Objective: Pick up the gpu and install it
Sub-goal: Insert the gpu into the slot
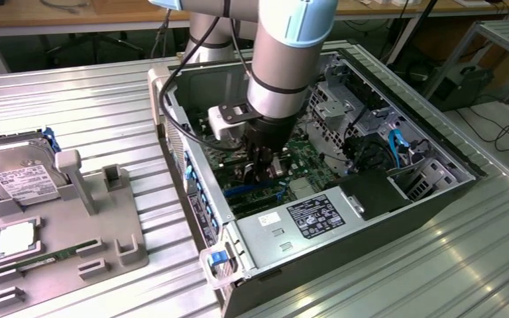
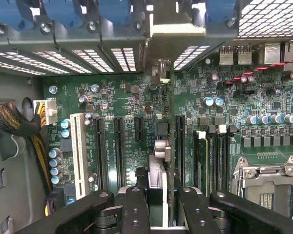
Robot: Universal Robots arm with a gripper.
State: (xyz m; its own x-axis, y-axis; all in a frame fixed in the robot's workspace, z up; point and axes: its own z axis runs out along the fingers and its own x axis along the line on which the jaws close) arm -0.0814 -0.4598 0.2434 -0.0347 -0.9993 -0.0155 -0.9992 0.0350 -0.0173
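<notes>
The gpu shows edge-on in the wrist view as a thin card standing upright over the green motherboard, its silvery end bracket against the case's rear wall. My gripper is shut on the card, one black finger on each side of it. The card's lower edge sits in line with the black expansion slots; whether it is seated I cannot tell. In the exterior view my gripper is low inside the open computer case, over the board.
At the exterior view's left, a grey holder carries a hard drive, a processor and a green memory stick. Inside the case are the power supply, drive cage, braided cables and the CPU socket.
</notes>
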